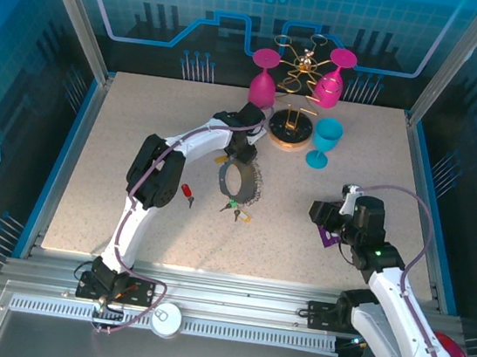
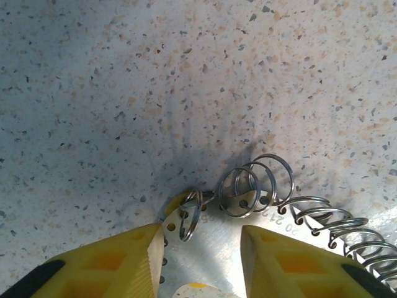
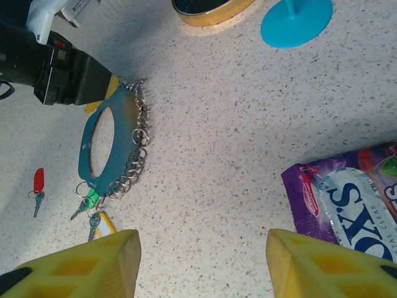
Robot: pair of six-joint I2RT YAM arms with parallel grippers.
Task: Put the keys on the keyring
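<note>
Slippage the main worry: left jaws astride the far end of the keyring [image 2: 205,251], yellow fingers [image 2: 111,264] partway apart with the silvery band between them, yet impossible to tell whether pinching it or merely flanking it. Could skid off so thin a band if closed off-centre, or catch 1 of the small split rings [image 2: 248,183] crowding the edge there and drag the whole loop askew. Could also sweep the keyring into the keys [image 3: 93,200] lying just beside its near end and scatter them, the red key [image 3: 38,181] lying apart to one side. Right jaws about half open over bare counter [image 3: 217,155], holding nothing, purple packet [image 3: 347,205] just beside; nothing bracing the loop from that side. Looks like a flat oval loop, teal-grey in the right wrist view and bright metal up close, punched with small numbered holes along the rim, many carrying a wire ring down 1 long side. Appears to lie flat near the middle of the counter, in front of the wooden rack base [image 1: 288,135].
</note>
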